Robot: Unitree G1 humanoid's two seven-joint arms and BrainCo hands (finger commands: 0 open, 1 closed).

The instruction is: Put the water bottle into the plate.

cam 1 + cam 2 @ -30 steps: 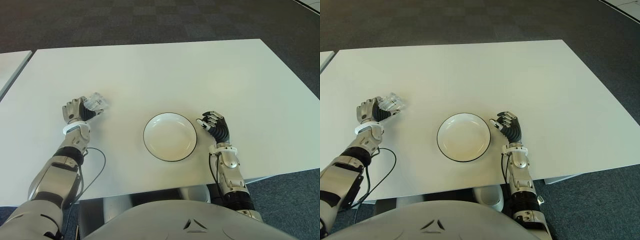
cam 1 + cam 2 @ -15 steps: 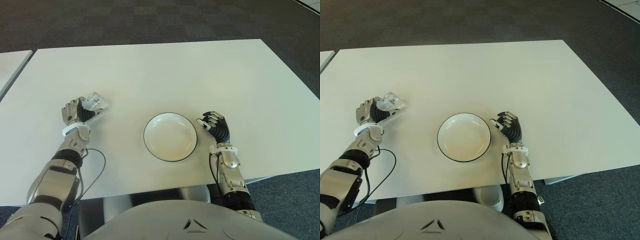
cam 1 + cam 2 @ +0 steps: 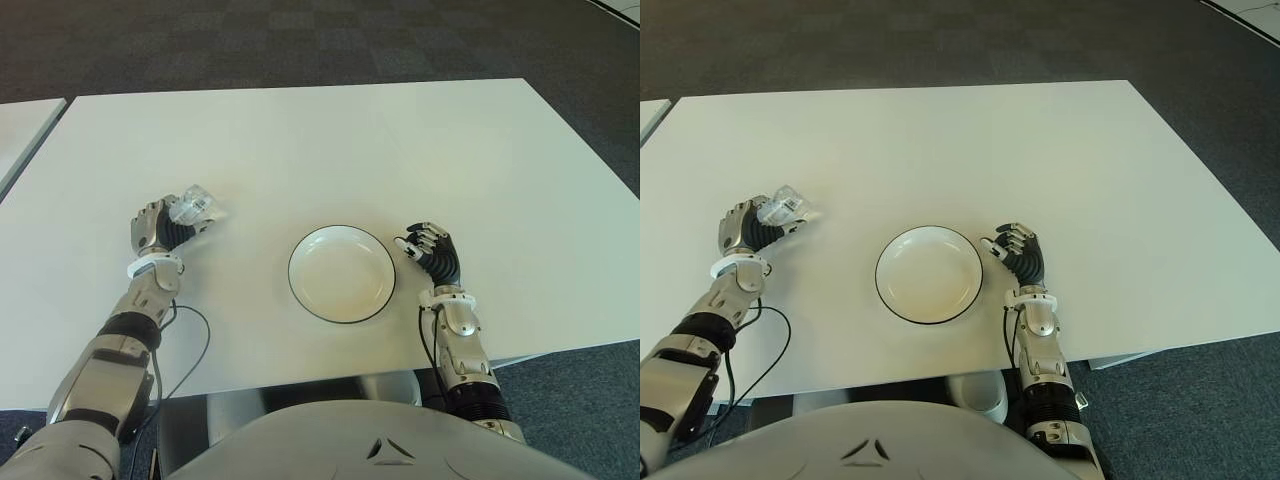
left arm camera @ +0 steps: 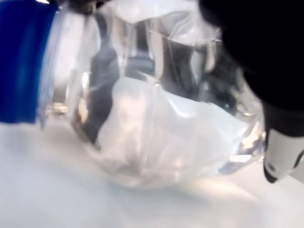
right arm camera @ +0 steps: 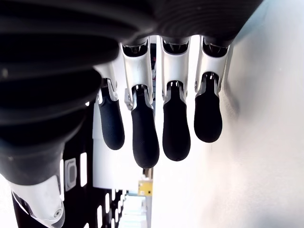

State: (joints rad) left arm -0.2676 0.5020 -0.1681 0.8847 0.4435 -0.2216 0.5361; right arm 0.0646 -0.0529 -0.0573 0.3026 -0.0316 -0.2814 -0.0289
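Water bottle (image 3: 192, 208) gripped in my left hand (image 3: 160, 232), now shifted slightly toward the plate (image 3: 340, 273) yet well left of it; carry has barely begun. Right hand (image 3: 431, 252), fingers loosely curled and empty, shows just right of the plate on the tabletop (image 3: 320, 140).

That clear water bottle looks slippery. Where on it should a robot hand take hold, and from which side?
Around the body, as the left hand does now: its fingers wrap the clear water bottle from the left side, leaving the blue-capped end free. The body is rounded and soft-looking, so a wrap probably holds better than a pinch. The white plate lies to its right; the right hand shows just beyond the plate.
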